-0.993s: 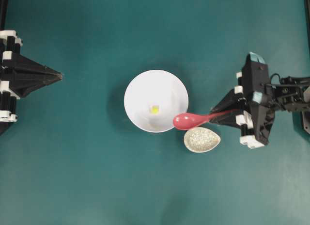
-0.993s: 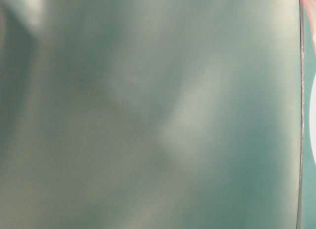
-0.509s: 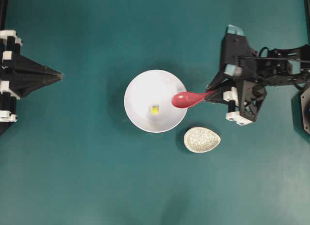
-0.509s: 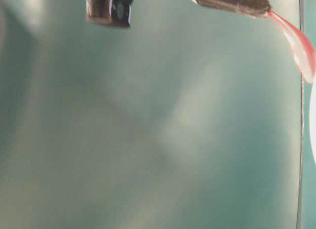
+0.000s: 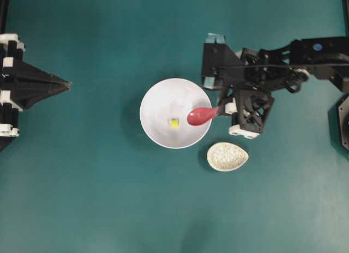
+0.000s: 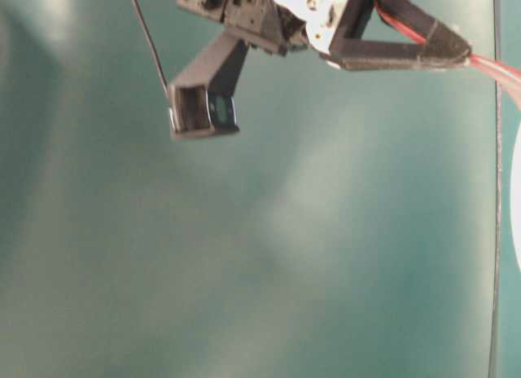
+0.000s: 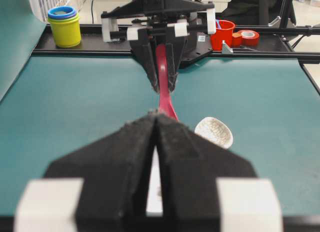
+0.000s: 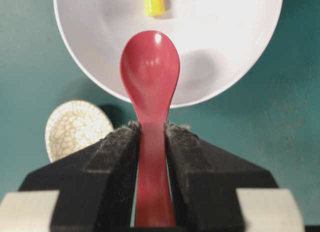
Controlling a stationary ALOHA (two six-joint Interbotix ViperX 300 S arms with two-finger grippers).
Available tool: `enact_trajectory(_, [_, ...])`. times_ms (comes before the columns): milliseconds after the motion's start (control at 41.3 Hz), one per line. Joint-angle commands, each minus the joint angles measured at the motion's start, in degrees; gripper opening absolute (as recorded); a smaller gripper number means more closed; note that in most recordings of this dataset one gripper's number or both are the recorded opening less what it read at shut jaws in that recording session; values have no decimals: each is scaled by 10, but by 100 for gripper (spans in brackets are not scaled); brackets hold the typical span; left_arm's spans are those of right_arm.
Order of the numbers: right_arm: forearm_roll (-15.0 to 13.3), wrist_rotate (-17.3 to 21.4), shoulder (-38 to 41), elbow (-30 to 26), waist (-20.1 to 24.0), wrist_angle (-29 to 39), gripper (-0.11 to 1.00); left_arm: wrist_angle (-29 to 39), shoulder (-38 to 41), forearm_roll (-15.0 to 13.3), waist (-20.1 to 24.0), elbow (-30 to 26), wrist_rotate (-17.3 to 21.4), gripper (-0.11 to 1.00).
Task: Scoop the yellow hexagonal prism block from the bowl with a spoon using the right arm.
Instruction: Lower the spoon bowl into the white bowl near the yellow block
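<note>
The right claw [image 8: 150, 142] is gripping the spoon [image 8: 150, 67], scoop hanging seemingly above the bowl [image 8: 225, 67], beside the block [image 8: 154, 4].

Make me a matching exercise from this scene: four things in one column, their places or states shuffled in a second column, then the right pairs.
Things:
1. spoon
2. yellow hexagonal prism block
3. speckled dish
4. left gripper

Places or states:
A. lying inside the white bowl
B. shut, holding nothing, off to the side of the table
C. clamped by its handle in the right gripper, scoop over the bowl
D. on the table beside the bowl, nothing in it

Pairs: 1-C, 2-A, 3-D, 4-B
</note>
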Motion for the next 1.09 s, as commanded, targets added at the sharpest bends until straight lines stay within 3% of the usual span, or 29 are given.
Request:
enact_trajectory(0, [-3, 2, 2, -27, -1, 9, 23, -5, 5, 2, 1, -9, 0, 1])
enact_trajectory(1066, [-25, -1, 91, -53, -1, -25, 23, -5, 5, 1, 1, -8, 1, 0])
